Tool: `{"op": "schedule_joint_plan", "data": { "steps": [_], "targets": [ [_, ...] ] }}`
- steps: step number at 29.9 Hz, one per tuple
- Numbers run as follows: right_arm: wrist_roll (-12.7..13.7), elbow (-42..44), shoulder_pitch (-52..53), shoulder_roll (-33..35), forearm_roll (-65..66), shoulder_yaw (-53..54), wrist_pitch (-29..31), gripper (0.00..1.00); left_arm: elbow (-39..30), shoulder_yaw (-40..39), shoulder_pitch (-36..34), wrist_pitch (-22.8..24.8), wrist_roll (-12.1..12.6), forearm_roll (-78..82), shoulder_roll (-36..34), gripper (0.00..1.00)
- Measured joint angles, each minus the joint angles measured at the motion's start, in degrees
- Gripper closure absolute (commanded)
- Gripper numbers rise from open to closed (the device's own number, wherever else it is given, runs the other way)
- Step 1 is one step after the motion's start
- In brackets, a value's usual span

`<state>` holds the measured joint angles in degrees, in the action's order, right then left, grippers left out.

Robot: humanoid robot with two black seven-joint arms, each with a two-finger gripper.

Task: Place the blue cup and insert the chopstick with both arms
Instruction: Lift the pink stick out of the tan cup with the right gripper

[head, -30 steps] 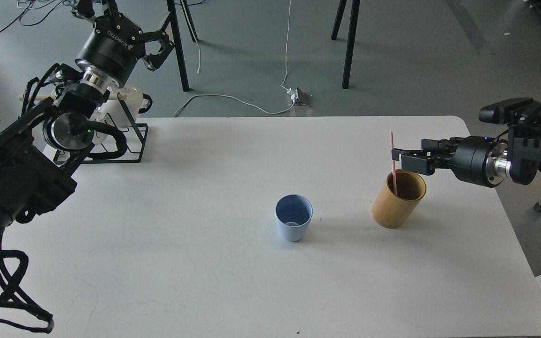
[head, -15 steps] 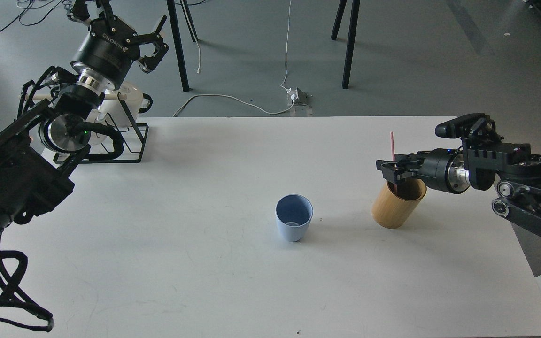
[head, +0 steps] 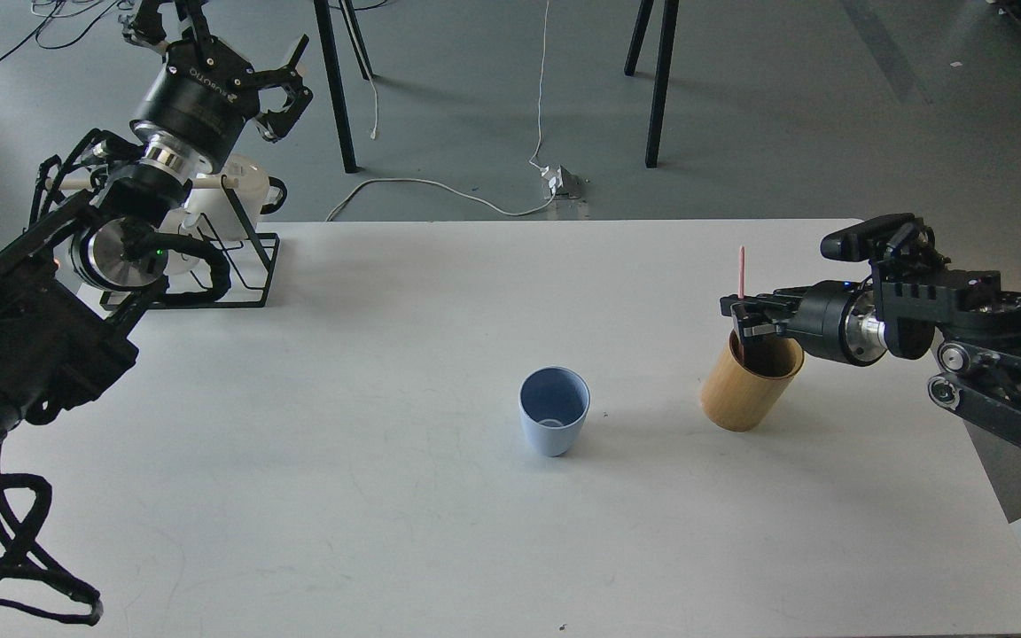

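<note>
The blue cup stands upright and empty near the middle of the white table. The pink chopstick stands nearly upright in the tan bamboo cylinder to the cup's right. My right gripper reaches in from the right, just above the cylinder's mouth, and its fingers look shut on the chopstick's middle. The stick's lower part is hidden behind the gripper and inside the cylinder. My left gripper is open and empty, raised high at the far left, beyond the table's back edge.
A black wire rack with white mugs stands at the table's back left corner, partly behind my left arm. Black stand legs and a white cable lie on the floor beyond the table.
My right gripper came down and to the left onto the chopstick at the cylinder's mouth, then shifted slightly right. My left gripper barely moved. The blue cup stayed put.
</note>
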<state>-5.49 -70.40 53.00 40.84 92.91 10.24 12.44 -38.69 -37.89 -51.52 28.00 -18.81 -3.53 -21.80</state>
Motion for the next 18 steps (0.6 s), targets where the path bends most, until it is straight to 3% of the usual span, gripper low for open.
{"op": "schedule_joint_plan", "data": {
  "steps": [8, 18],
  "targets": [
    [0.0, -5.1, 3.1, 7.0, -0.1, 0.1, 0.2, 1.00, 0.0, 0.1, -0.2, 0.0, 0.0, 0.0, 0.0, 0.00],
    [-0.2, -12.0, 14.7, 15.1, -1.1, 1.4, 0.9, 1.00, 0.0, 0.0, -0.3, 0.0, 0.0, 0.0, -0.3, 0.00]
  ]
}}
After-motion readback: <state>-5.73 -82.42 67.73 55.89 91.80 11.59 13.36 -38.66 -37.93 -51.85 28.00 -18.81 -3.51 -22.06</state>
